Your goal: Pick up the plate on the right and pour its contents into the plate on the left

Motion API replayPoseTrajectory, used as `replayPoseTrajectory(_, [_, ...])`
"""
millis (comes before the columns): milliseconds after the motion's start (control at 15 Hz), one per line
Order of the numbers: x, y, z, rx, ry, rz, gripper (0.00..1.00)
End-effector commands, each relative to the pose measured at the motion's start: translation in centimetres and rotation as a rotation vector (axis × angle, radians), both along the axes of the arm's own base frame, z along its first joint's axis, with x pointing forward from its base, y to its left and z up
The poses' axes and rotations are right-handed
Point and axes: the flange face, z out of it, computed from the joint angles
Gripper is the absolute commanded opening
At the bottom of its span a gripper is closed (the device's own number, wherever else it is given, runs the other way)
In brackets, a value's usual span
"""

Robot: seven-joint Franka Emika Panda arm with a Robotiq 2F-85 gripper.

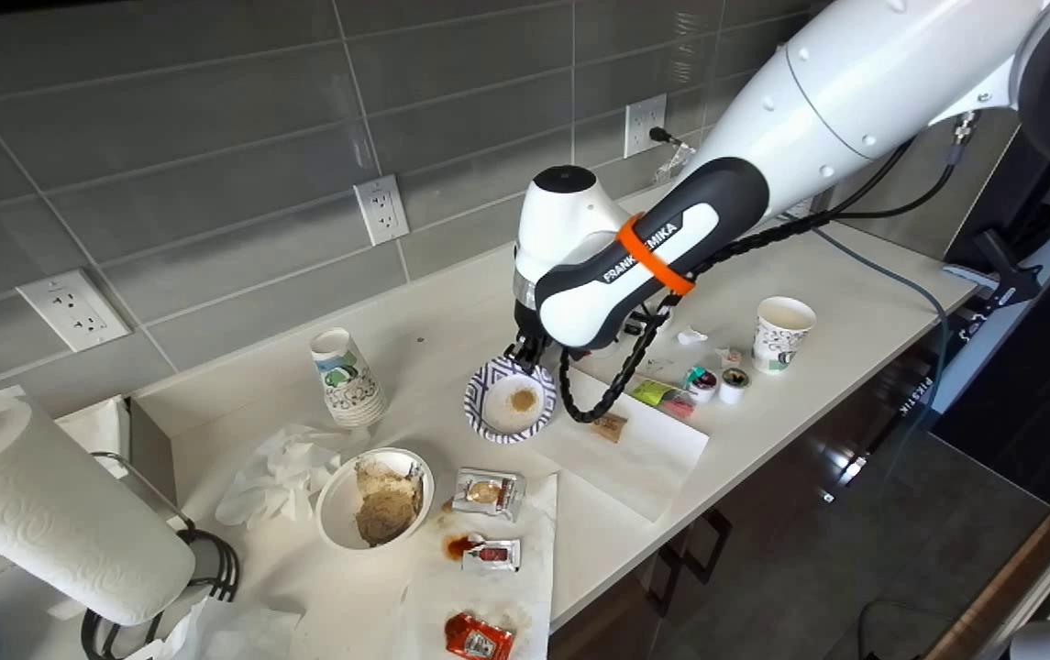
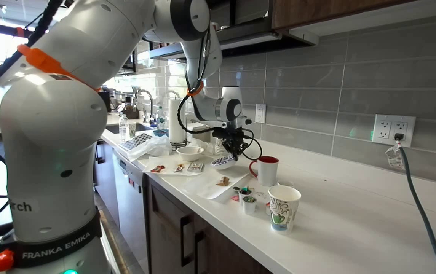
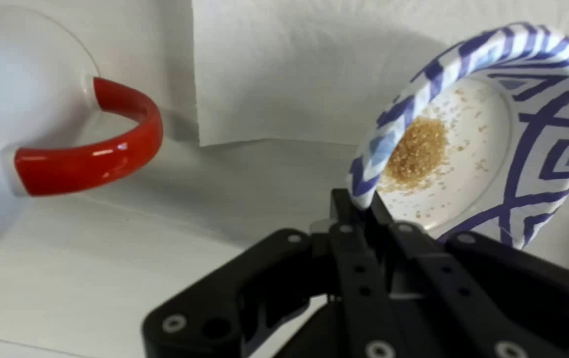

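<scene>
The wrist view's left edge cuts off the red-handled mug, and the tilted rim of the patterned paper bowl hides some golden granules. Near the front edge of the counter, print on the silver condiment packets is too small to read.

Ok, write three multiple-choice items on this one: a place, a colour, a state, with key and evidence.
1. Where does the heap of golden grains lie?
A) in a paper cup
B) in the patterned bowl
C) on the paper towel roll

2. What colour is the handle of the mug?
A) red
B) green
C) blue

3. What are the fingers doing?
A) standing wide open
B) gripping the mug
C) gripping the patterned bowl

Key:
1 B: the wrist view shows the heap inside it.
2 A: the handle is plainly red there.
3 C: the bowl's edge sits between them.
</scene>
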Motion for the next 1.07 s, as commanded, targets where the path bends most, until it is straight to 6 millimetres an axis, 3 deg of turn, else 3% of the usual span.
replayPoseTrajectory(0, [-1.1, -0.7, -0.1, 0.072, 0.023, -0.008, 0.02])
replayPoseTrajectory(467, [-2.6, 0.2, 2.8, 0.173, -0.039, 0.027, 0.02])
replayPoseTrajectory(1000, [-4.9, 4.5, 7.1, 0.178, -0.135, 0.113, 0.02])
